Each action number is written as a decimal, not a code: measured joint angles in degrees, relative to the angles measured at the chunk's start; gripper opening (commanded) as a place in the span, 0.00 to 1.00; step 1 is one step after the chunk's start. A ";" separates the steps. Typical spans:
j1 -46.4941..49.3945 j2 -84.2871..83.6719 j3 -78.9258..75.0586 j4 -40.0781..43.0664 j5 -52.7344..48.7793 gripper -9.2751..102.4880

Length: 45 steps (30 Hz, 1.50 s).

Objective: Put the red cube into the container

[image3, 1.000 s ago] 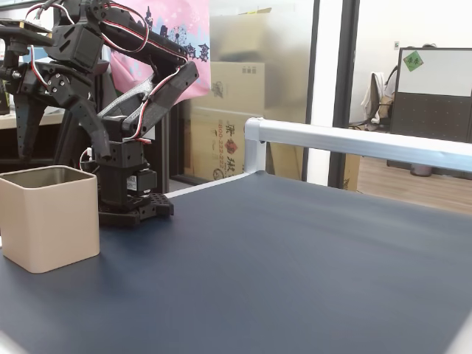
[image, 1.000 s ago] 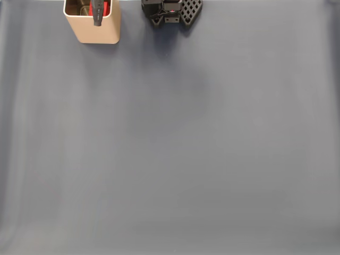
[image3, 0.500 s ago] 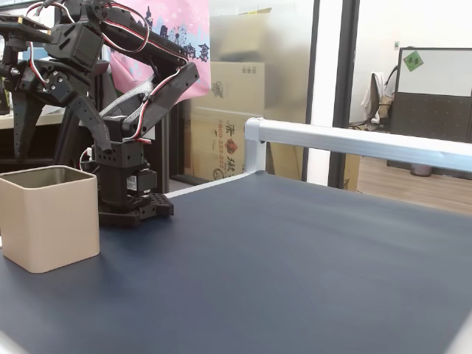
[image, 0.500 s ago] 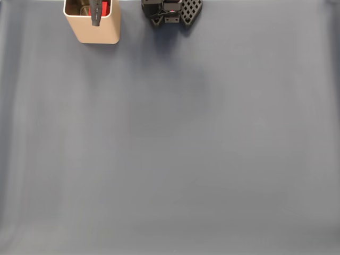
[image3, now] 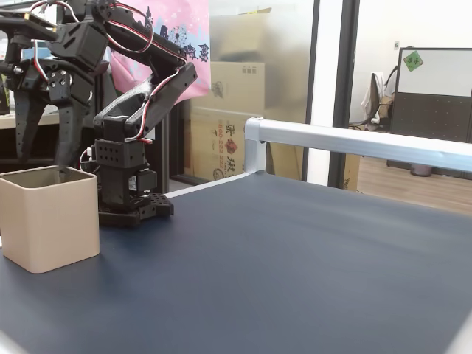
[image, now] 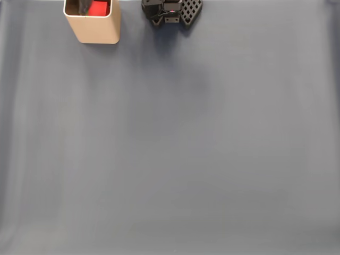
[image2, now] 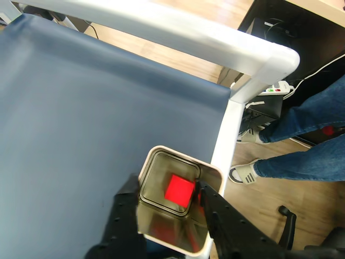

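Cube first: we see the red cube [image2: 179,193] lying on the shiny floor of the container [image2: 156,229], low centre of the wrist view, w/ its red reflection on the near inner wall. In a fixed view from above it shows as a red patch [image: 99,8] inside the tin [image: 95,29], upper left of frame, toward the tin's right side.

Nothing touches the cube. The gripper [image2: 164,216] hangs over the tin's mouth w/ its two dark fingers spread apart, one to each side of the opening, empty. In a fixed view from the side it sits upper left [image3: 46,140], fingertips pointing down at about rim level of the beige tin [image3: 50,221]; we can't tell whether they dip inside.

So we judge the main job done: cube is in, released. What's left, as far as we can see, is only lifting the arm clear w/o bumping the rim.

Outward: dark blue table [image: 186,159], white rail [image2: 161,27], a person's legs [image2: 307,145] at the wrist view's right edge.
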 measured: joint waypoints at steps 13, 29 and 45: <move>-34.01 0.53 -2.81 -0.18 9.84 0.08; -73.65 17.40 20.13 -15.12 12.13 0.08; -77.78 33.57 46.58 -20.48 11.07 0.08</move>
